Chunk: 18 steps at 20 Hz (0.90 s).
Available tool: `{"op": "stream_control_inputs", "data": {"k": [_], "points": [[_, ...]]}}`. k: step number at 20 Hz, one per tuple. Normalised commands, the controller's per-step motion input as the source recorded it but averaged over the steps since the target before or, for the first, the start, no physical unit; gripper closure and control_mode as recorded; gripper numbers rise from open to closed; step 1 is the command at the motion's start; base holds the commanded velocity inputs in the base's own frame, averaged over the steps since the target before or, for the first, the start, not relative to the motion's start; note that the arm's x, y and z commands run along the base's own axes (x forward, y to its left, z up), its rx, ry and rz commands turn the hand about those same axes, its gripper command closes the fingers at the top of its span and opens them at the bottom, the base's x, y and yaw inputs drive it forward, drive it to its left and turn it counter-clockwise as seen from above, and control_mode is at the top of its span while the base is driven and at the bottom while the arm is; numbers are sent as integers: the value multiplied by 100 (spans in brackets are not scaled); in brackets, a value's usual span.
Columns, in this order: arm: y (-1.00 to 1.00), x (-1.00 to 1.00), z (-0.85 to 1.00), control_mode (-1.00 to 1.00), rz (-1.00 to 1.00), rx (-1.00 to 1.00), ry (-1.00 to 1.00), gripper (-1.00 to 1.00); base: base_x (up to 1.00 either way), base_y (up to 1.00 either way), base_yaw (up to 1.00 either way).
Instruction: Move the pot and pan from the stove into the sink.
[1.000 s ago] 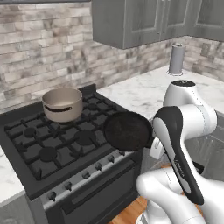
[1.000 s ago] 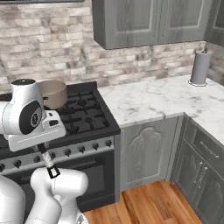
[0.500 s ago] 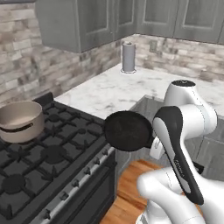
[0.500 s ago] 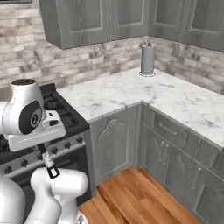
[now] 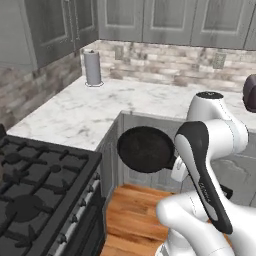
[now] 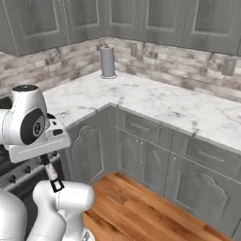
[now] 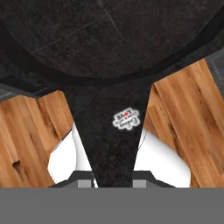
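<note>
The white marble surface ran from the left of the left base view back to the corner and on to the right under grey upper cabinets; in the right base view it crossed the middle of the frame above grey lower cabinets. A wooden floor lay along the bottom centre of that view. The stove took up the lower left of the left base view, with its dark grates bare in the part that showed. The white arm rose at the lower right of that view.

The pan hung in the air at the centre of the left base view, just left of the arm, off the stove and over the floor in front of the corner cabinets. In the hand view its black round body spread across the top and its handle ran down the middle to the hand, which was closed on that handle at the bottom edge. A grey paper-towel roll stood upright on the surface at the upper left.
</note>
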Motion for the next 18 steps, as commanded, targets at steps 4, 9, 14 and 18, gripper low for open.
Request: {"op": "stream_control_inputs", "data": {"k": [4, 9, 14, 18], "points": [[0, 0, 0, 100, 0, 0, 0, 100, 1, -7, -50], [0, 0, 0, 100, 0, 0, 0, 100, 1, -12, -45], [0, 0, 0, 100, 0, 0, 0, 100, -4, -27, -33], [0, 0, 0, 100, 0, 0, 0, 100, -1, -30, -37]]}}
